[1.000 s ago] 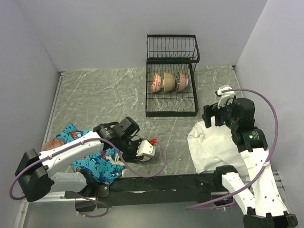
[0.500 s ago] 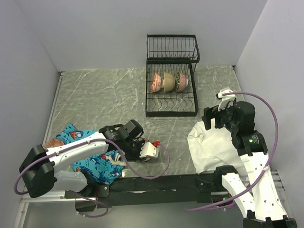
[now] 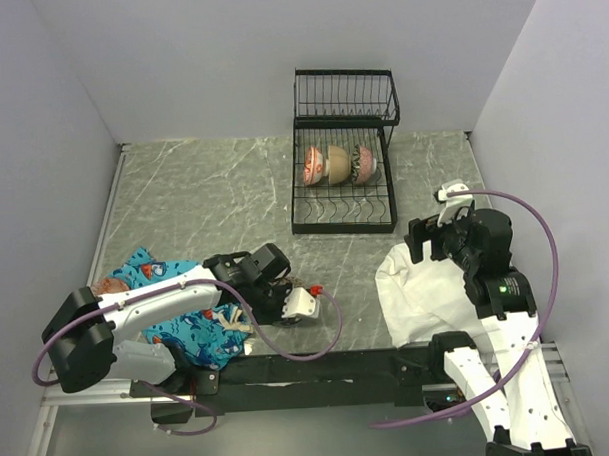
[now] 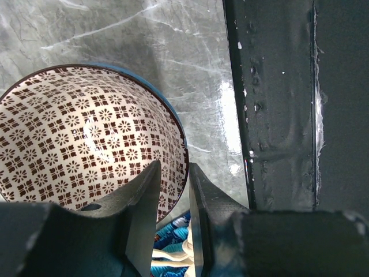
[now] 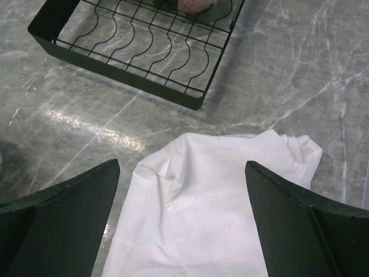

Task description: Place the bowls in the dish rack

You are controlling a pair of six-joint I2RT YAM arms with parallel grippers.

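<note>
Lying lengthwise near-to-far: dish rack (image 3: 343,229)

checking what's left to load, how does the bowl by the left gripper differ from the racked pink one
The brown-patterned bowl sits mouth up outside the dish rack; the pink bowl stands on edge in its slots. The first is white with brown motifs, the second pinkish. Both are round.

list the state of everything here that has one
dish rack: three bowls on edge in lower tier, upper basket empty
patterned bowl: upright, outside the rack
left gripper: astride that bowl's rim, grip unclear
right gripper: open, empty, over white cloth
</note>
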